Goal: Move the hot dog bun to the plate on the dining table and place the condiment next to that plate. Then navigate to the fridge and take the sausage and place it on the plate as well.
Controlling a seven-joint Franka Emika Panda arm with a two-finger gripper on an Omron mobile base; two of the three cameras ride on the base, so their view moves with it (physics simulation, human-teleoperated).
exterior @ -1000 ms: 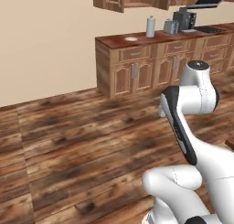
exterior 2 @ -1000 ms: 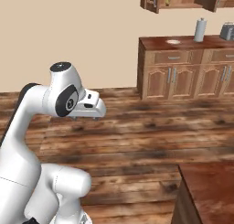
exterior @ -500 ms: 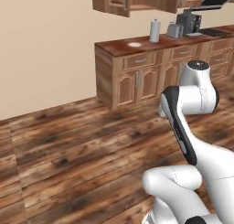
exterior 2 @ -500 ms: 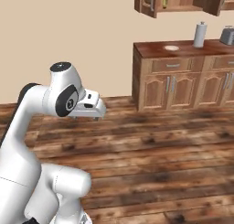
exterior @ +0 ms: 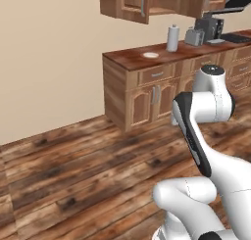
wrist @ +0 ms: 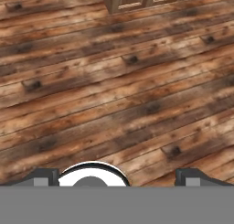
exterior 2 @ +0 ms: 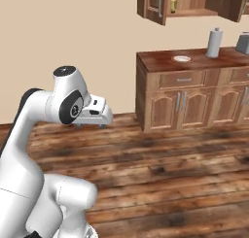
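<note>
At the bottom of the hand view, the gripper shows two small dark tips set far apart, so it looks open. Nothing is between them, and they touch nothing. Under them are the brown wood floor and a round white part of the robot.

In the left part of the right base view, the hand is tucked in close to the arm. The whole picture has slid since a moment ago, so the base is driving. The cabinets sit at the right. I think the robot is on its way somewhere. The bun, table and fridge cannot be seen here.
</note>
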